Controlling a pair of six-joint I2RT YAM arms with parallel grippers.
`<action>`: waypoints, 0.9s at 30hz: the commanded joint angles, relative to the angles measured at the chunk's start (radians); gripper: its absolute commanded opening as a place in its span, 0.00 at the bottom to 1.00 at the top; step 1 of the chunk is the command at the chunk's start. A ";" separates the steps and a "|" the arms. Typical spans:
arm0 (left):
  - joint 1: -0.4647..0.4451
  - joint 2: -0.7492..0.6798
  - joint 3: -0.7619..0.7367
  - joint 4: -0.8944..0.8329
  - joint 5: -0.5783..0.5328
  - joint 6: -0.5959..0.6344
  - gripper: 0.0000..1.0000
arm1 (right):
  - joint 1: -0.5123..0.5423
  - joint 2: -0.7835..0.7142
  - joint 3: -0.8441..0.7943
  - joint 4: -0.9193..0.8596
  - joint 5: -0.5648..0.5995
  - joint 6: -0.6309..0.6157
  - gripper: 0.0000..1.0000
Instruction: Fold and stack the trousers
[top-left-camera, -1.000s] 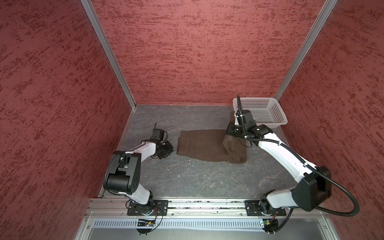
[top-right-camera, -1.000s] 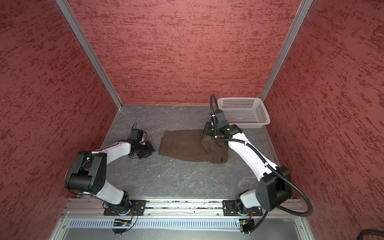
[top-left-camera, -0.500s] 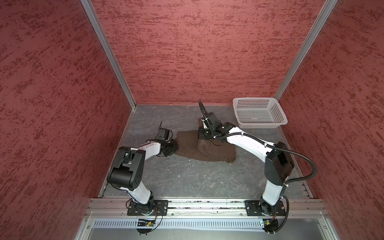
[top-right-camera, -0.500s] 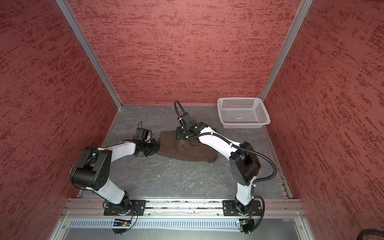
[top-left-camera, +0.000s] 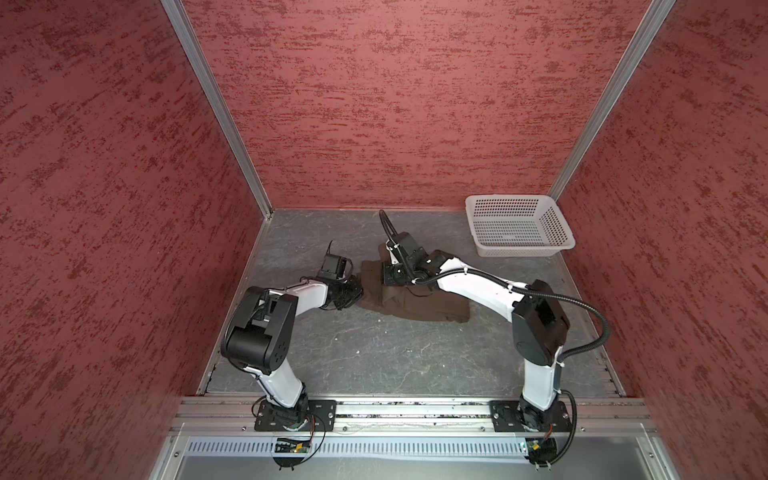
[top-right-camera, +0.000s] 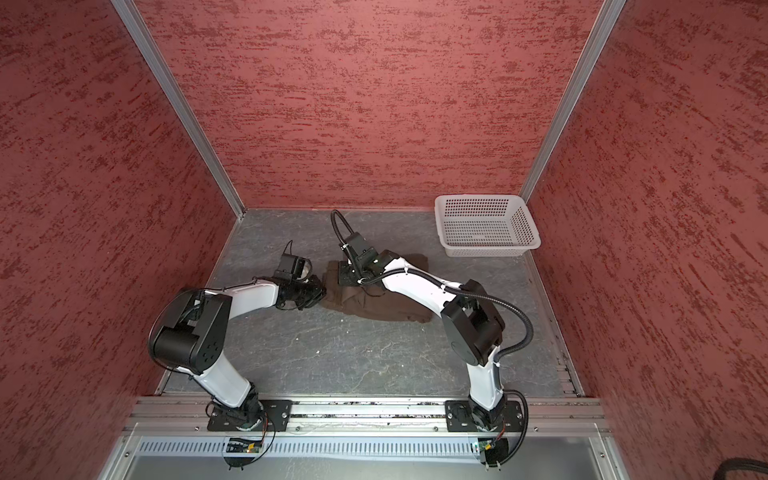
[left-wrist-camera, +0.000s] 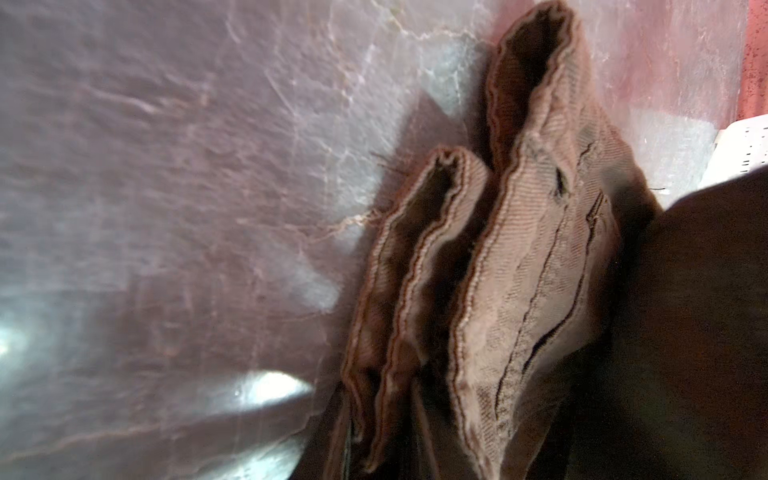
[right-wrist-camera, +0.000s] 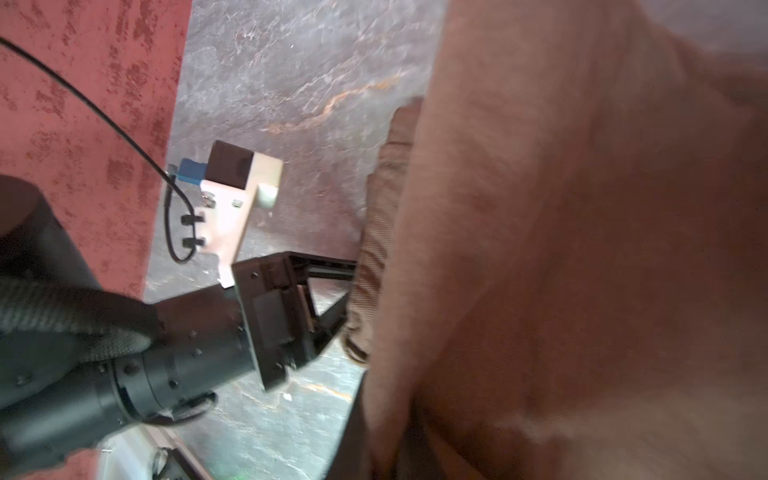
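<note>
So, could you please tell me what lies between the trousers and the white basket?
Nothing lies there. Only a bare strip of grey tabletop separates the trousers from the basket, as both top views show.

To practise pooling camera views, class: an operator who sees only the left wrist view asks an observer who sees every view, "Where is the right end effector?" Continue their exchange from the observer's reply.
Observer: In a top view the right end effector is above the trousers, near their end on the left arm's side.
Operator: And where exactly are my own tips?
Observer: The right wrist view shows the left end effector with its tips at the cloth's layered edge. I cannot tell whether they clamp it.
Operator: I see only a sliver of basket. Is anything in it?
Observer: No, the white basket is empty. It stands apart from the trousers, in the far right corner.
</note>
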 joint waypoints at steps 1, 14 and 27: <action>-0.016 0.044 -0.025 -0.103 -0.023 0.005 0.27 | 0.015 0.044 0.030 0.081 -0.064 0.022 0.35; 0.067 -0.102 0.010 -0.269 -0.076 0.055 0.27 | -0.003 -0.118 -0.013 0.074 -0.004 -0.179 0.36; -0.078 -0.245 0.214 -0.366 -0.160 0.085 0.26 | -0.215 -0.655 -0.665 0.272 0.045 -0.129 0.34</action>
